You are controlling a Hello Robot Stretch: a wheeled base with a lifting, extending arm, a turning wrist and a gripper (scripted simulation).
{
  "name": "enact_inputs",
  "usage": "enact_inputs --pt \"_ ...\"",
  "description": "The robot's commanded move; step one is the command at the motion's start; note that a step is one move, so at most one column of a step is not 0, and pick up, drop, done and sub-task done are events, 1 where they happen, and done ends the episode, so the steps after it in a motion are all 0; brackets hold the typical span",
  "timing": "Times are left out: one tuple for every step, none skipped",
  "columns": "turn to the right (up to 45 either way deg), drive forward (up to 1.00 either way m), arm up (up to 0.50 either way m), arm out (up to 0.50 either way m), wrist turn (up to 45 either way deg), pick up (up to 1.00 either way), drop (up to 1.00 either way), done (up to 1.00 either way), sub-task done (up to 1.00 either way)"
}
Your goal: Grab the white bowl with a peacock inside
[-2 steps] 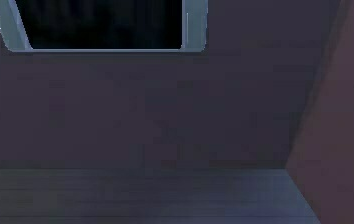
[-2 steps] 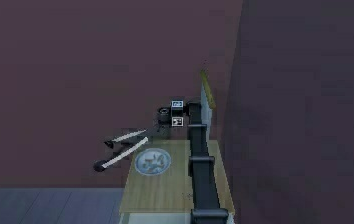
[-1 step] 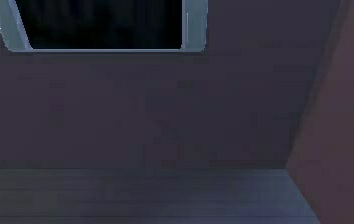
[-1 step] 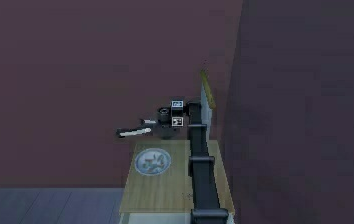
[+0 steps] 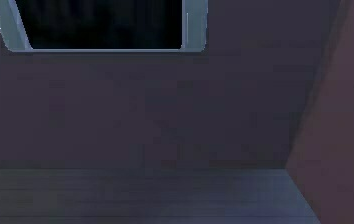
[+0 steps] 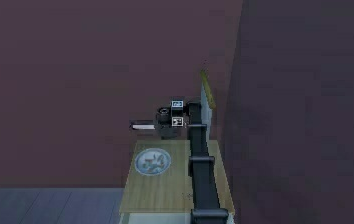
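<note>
A round white bowl (image 6: 153,161) with a grey-blue pattern inside sits on a light wooden tabletop (image 6: 145,195) in the arm side view. The dark arm runs up the table's right side to the two white marker squares. Left of them is the gripper (image 6: 142,125), its thin fingers pointing left, just above the bowl in the picture. Only bare purple wall lies behind the fingers, so the gripper holds nothing.
A thin yellowish upright panel (image 6: 209,98) stands at the table's far right against a dark wall (image 6: 305,110). In the forward view a dark window (image 5: 103,25) with a pale frame sits high on a purple wall, with striped floor (image 5: 135,198) below and a corner at the right.
</note>
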Motion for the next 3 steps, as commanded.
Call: enact_inputs --pt "0.0 0.0 -0.3 0.0 0.0 0.0 0.0 0.0 0.0" --pt "0.0 0.0 0.0 0.0 0.0 1.0 0.0 0.0 0.0" --pt "0.0 0.0 0.1 0.0 0.0 0.0 0.0 0.0 0.0"
